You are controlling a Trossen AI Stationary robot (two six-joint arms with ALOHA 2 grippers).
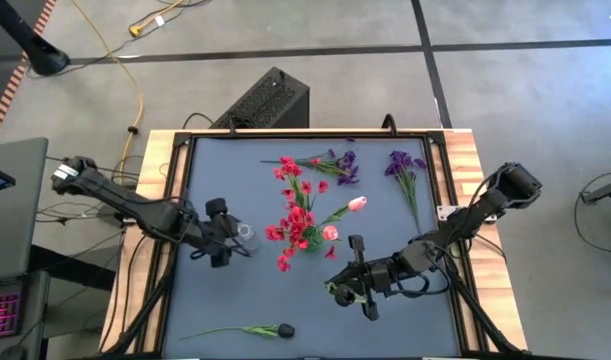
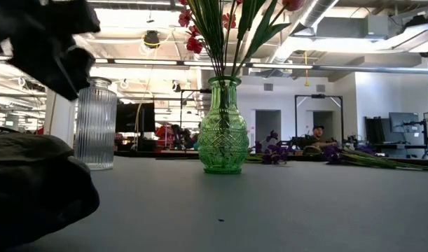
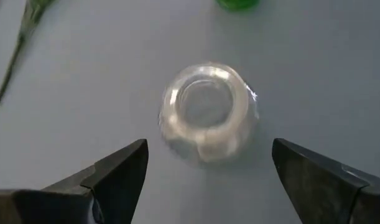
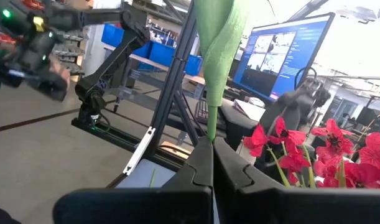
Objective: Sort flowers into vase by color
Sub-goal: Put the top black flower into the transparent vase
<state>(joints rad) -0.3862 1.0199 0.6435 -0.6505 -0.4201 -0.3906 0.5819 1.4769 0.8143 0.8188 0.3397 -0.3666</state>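
A green vase [image 1: 310, 243] [image 2: 223, 126] stands mid-table, holding red flowers [image 1: 295, 215] and pink tulips [image 1: 330, 232]. Left of it stands an upright clear ribbed vase [image 1: 245, 234] [image 2: 96, 122] [image 3: 208, 112]. My left gripper [image 1: 225, 243] [image 3: 208, 149] hangs open above the clear vase, one finger on each side of its mouth, touching nothing. My right gripper [image 1: 335, 287] [image 4: 213, 143], right of the green vase, is shut on a green flower stem whose blossom lies outside the wrist view. A dark tulip [image 1: 283, 330] lies near the front edge. My right gripper pinches a thin green stem [image 4: 211, 127] between its two fingers, just below a broad leaf [image 4: 217, 37]. The fingers lie about level and point toward the table's left side, across the stem. The stem rises upright from them, clear of the table.
Purple flowers [image 1: 342, 165] [image 1: 403, 165] and a red flower [image 1: 290, 167] lie along the table's far part. A wooden rim [image 1: 465, 160] frames the grey mat. A black box [image 1: 265, 100] sits beyond the far edge. The near left of the mat holds the dark tulip's stem.
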